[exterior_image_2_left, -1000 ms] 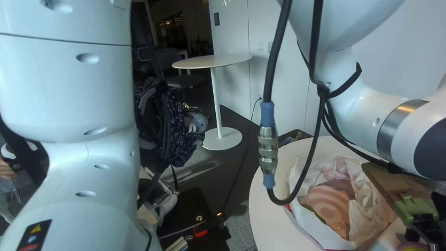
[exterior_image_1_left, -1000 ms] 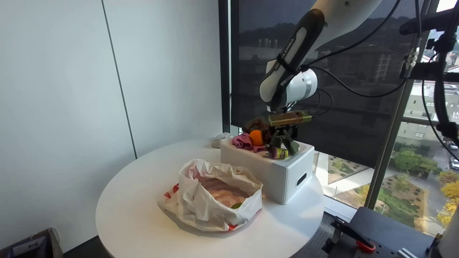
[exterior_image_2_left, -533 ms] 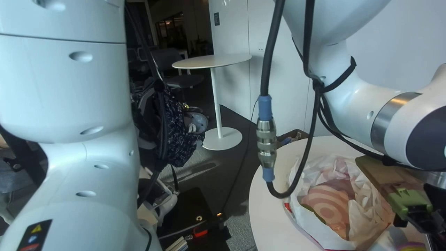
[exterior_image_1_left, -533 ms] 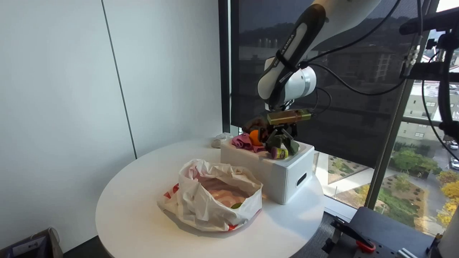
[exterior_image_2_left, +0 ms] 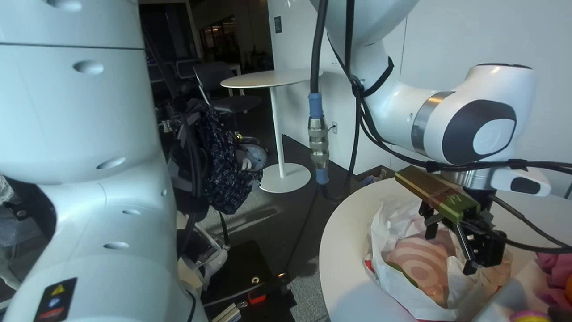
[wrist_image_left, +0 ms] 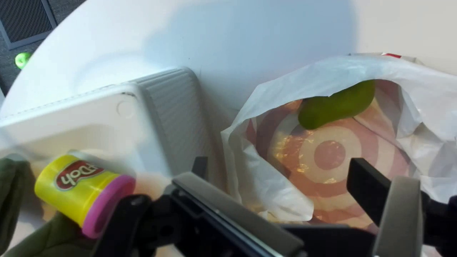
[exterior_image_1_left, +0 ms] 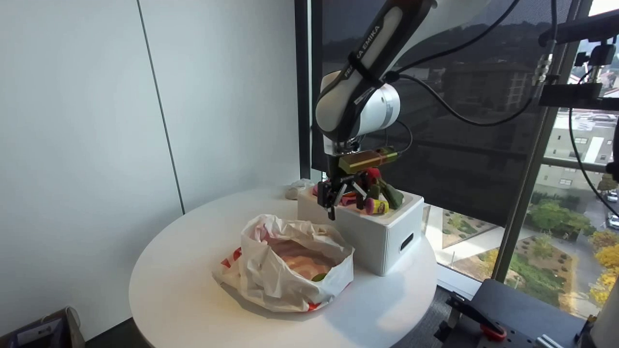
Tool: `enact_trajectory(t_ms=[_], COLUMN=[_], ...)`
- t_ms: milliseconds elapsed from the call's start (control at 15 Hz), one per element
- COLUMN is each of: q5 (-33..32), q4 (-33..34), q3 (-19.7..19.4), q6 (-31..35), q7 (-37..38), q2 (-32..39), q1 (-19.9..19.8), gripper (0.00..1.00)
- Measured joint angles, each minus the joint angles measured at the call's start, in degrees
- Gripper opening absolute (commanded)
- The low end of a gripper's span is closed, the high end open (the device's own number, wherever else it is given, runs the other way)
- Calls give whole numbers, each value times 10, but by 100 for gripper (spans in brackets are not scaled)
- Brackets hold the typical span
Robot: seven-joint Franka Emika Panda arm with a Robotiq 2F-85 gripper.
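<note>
Round white surface (exterior_image_1_left: pixel 184 270) stands beside a pale wall panel (exterior_image_1_left: pixel 232 96) and a dark window shade (exterior_image_1_left: pixel 464 159). It carries a white box (exterior_image_1_left: pixel 372 241) and, just beside that, a white plastic bag (exterior_image_1_left: pixel 278 282) with red markings; whether the two touch cannot be determined. Above the box hangs the robot arm (exterior_image_1_left: pixel 367 113). Its fingers (wrist_image_left: pixel 401 214) are spread apart and unloaded. As seen in the wrist view, one finger overlaps the ribbed side of the box; the opposite one overlaps the open mouth of the bag. Bag interior: a green elongated object (wrist_image_left: pixel 337 105), partly covered by the bag, lies over a pink-and-white ring pattern (wrist_image_left: pixel 330 153). Box top: a yellow Play-Doh can (wrist_image_left: pixel 69 187) lies on its side, its pink lid (wrist_image_left: pixel 109 205) toward the fingers, next to a dark green item (exterior_image_1_left: pixel 391 195). Pink cloth (exterior_image_2_left: pixel 554 268) also lies there. A slot (exterior_image_1_left: pixel 406 241) opens in the end wall of the box.
</note>
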Motion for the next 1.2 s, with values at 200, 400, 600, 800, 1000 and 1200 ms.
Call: enact_trajectory(t_ms=[200,400,600,800,1000,1200], q5=[0,-4,-4,-4,-3,2], q4=[2,15,44,75,106,129], q3=[25,31,32,32,32,31], q6=[1,15,22,43,61,65], q7=[-33,-54,-64,-71,-71,-67], q2=[20,62,119,172,220,253], q1=[17,25,26,28,28,28], gripper=[100,100,100,100,100,100])
